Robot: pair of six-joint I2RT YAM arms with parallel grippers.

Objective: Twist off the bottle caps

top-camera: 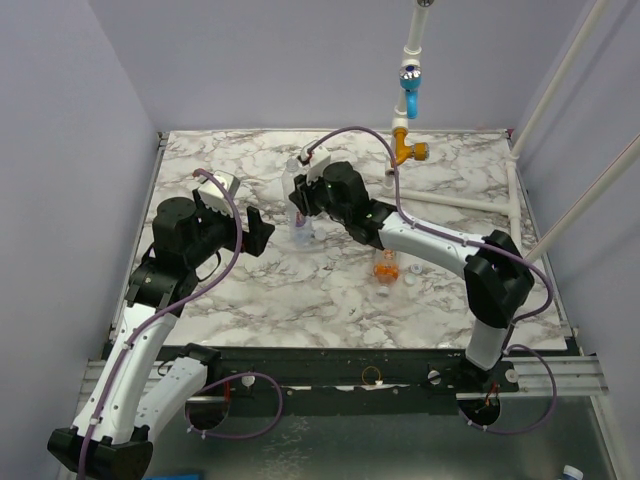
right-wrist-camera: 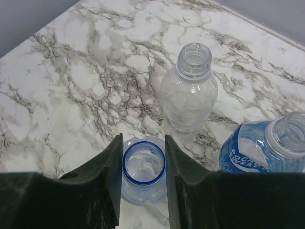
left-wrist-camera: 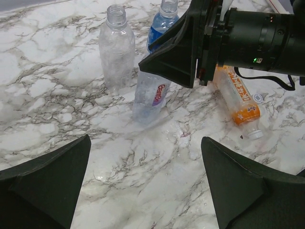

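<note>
Above bench left-centre, left end effector spread wide, empty. Mid-bench toward far edge, right end effector clamped on slim bottle neck. Just beside, clear bottle and blue-labelled bottle upright, uncapped. Nearer right edge, orange bottle lying down, white cap beside.

clear plastic bottles, glossy marble-look table

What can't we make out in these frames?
Top of the slim bottle: left wrist view, hidden behind the right gripper.
Hold of the right gripper: right wrist view, fingers flank the slim bottle's neck; clamped or just touching, unclear.
The blue-labelled bottle: cut by the right wrist frame's edge; lower part hidden behind the gripper in left wrist view.
Loose bottle caps: specks in top view, count unsure.
</note>
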